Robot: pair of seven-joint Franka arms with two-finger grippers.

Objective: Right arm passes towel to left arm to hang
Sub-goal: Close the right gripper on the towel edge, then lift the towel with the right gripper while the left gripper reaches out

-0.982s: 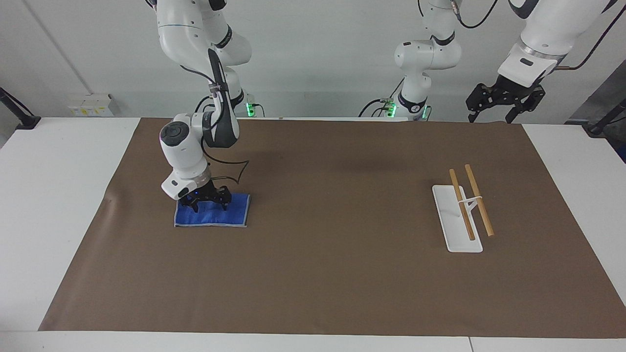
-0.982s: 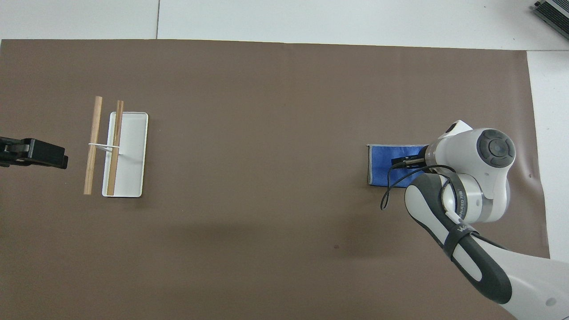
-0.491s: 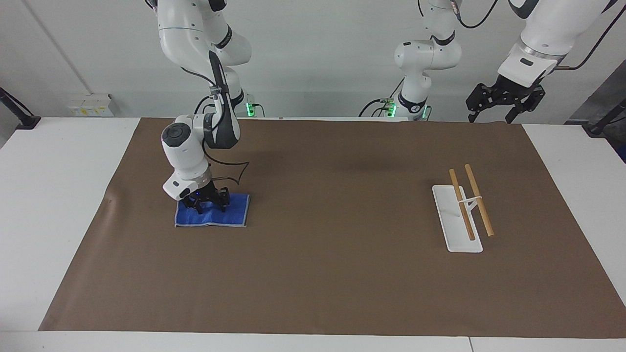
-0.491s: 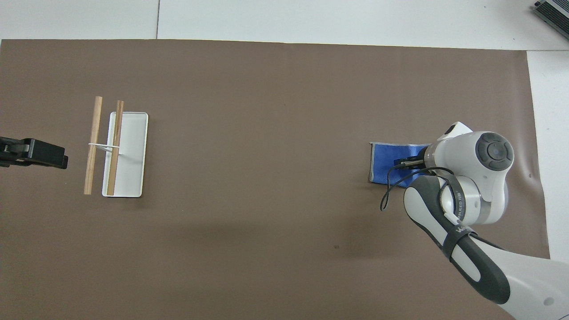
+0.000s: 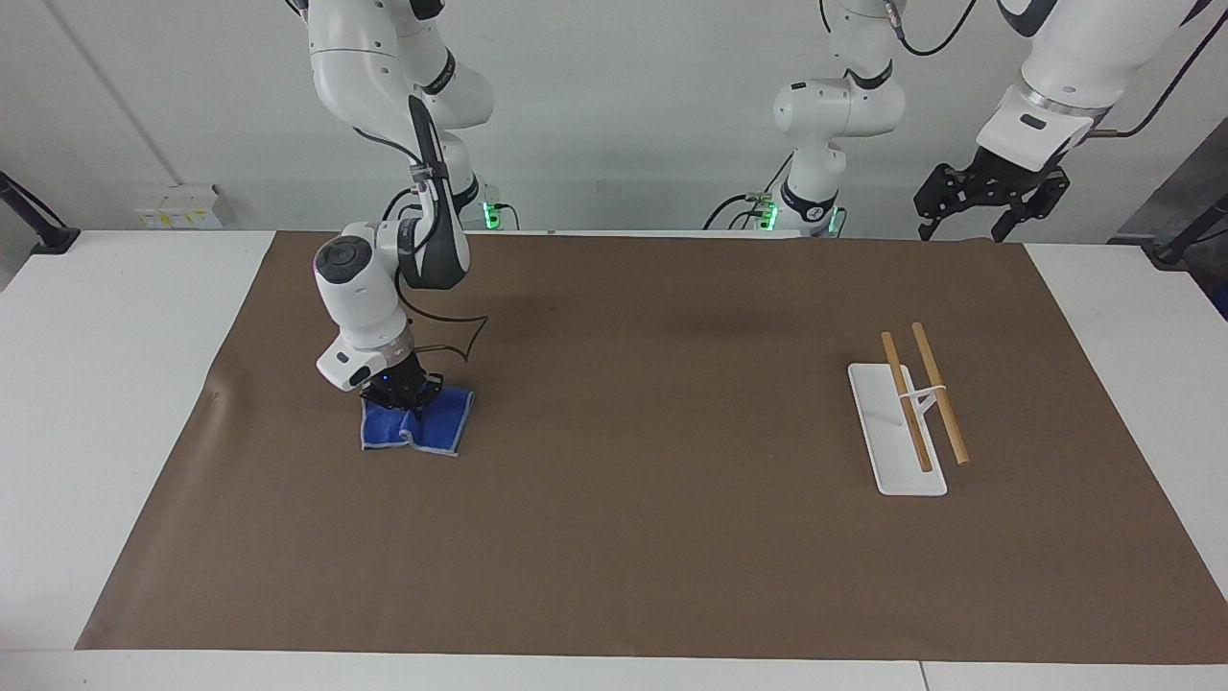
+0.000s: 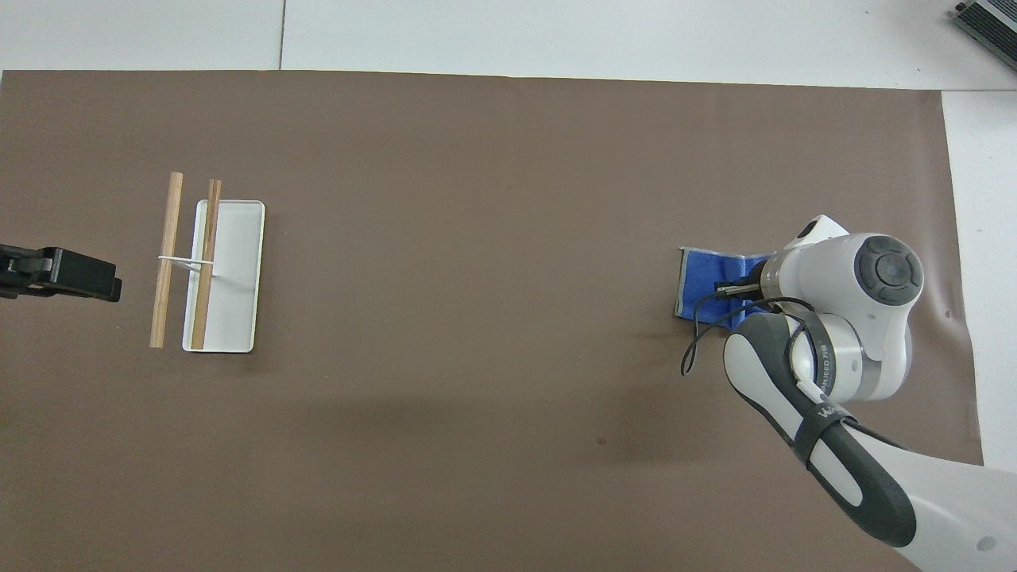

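The blue towel (image 5: 422, 425) lies bunched on the brown mat toward the right arm's end of the table; it also shows in the overhead view (image 6: 707, 282), partly hidden under the arm. My right gripper (image 5: 403, 395) is shut on the towel's top and pinches the cloth up into folds; the towel's lower edges still touch the mat. In the overhead view the right gripper (image 6: 735, 290) is mostly covered by its own wrist. My left gripper (image 5: 988, 197) waits raised over the table's edge at the left arm's end, and its tip shows in the overhead view (image 6: 79, 278).
A white rack base (image 5: 897, 432) with two wooden rods (image 5: 926, 393) stands on the mat toward the left arm's end, also in the overhead view (image 6: 230, 274). The brown mat (image 5: 652, 432) covers most of the white table.
The right gripper closed on the towel; the flat cloth has gathered into a narrower bunch. The left arm has not moved.
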